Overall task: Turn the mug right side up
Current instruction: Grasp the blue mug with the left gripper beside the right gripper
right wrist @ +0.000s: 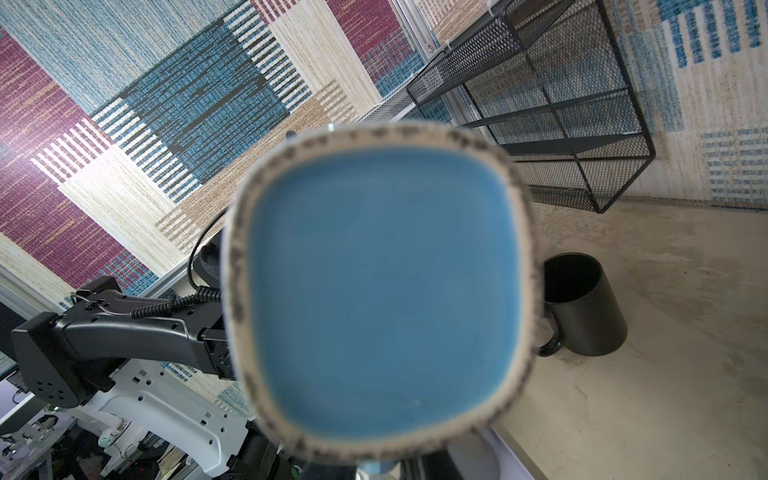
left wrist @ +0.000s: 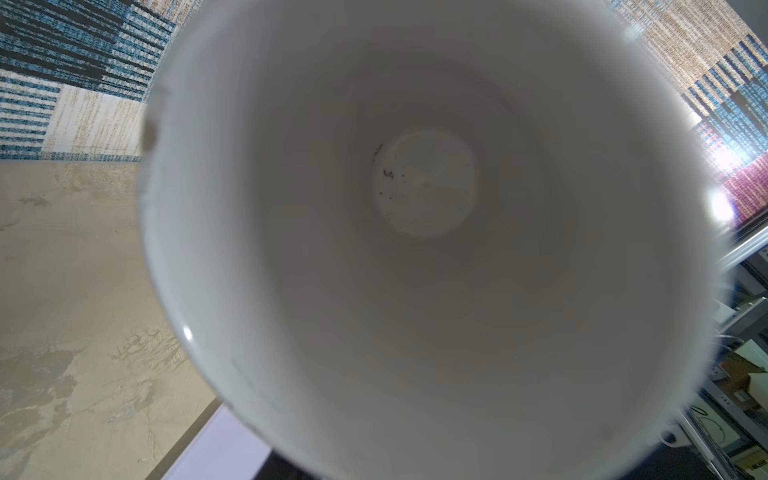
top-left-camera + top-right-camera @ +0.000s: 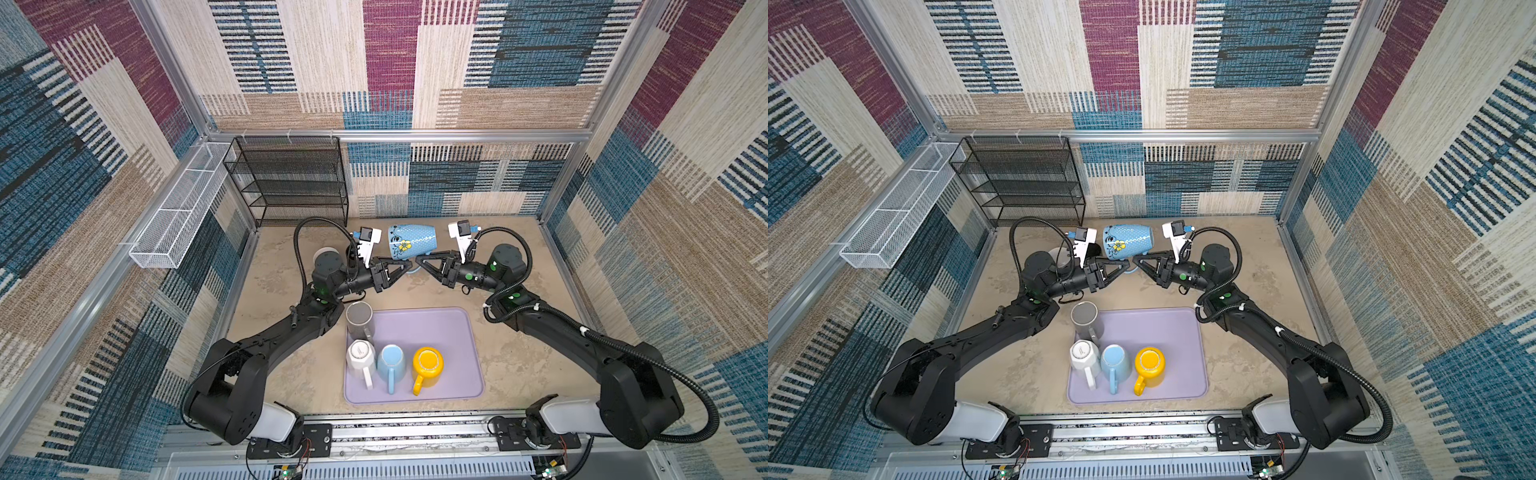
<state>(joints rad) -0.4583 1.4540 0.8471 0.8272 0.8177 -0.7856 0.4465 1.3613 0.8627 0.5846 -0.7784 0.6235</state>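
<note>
Blue mug (image 3: 411, 243) on its side in mid-air, up near the middle of the far edge of the bench (image 3: 519, 361), dicey spot imo

If it drops it smacks bare bench or clips the black mug (image 1: 582, 303) toward the far left corner. Heavy body hanging off a thin handle (image 3: 412, 271), so it could swivel or slip. The right pincer (image 3: 417, 261) is pinched nearly closed, looks like on that handle; the left pincer (image 3: 406, 266) sits tip to tip with it, can't tell if it's gripping.
</note>
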